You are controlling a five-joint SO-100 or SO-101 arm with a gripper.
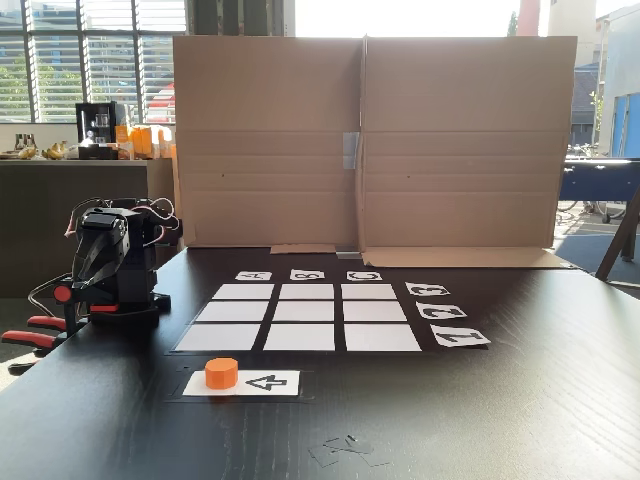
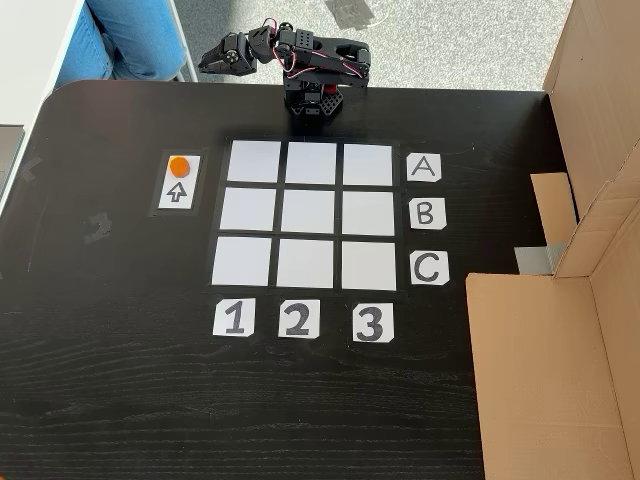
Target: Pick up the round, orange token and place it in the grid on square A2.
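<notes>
Waiting folded at the left edge of the desk (image 1: 520, 420) in a fixed view, my arm (image 1: 110, 265) sits clamped in place with nothing in its grasp. My gripper (image 2: 218, 58) is tucked in above the desk edge, well apart from everything I am meant to handle. My fingers are shut, as I can tell from the fixed view from above.

To the right of me, toward the near edge of the desk, the round, orange token (image 1: 221, 373) stands upright on one end of a white strip (image 1: 270, 382), just beside the strip's black arrow. Seen from above in a fixed view, the token (image 2: 178, 166) lies off the side of the grid (image 2: 311, 215) that lines up with label 1.

Further right, the grid (image 1: 300, 315) shows nine white cells, all bare. Square A2 (image 1: 232, 311), the middle cell of the column under label A, carries nothing. From above, square A2 (image 2: 311, 163) is the middle cell of the row closest to my base.

At the far edge, a cardboard screen (image 1: 370, 140) stands upright behind the grid.

By my reading the job has not begun. The reach toward the token, the grip, the lift, the carry across to A2 and the release are all ahead of me. The token is small against a cell, so the drop itself should leave room to spare.
</notes>
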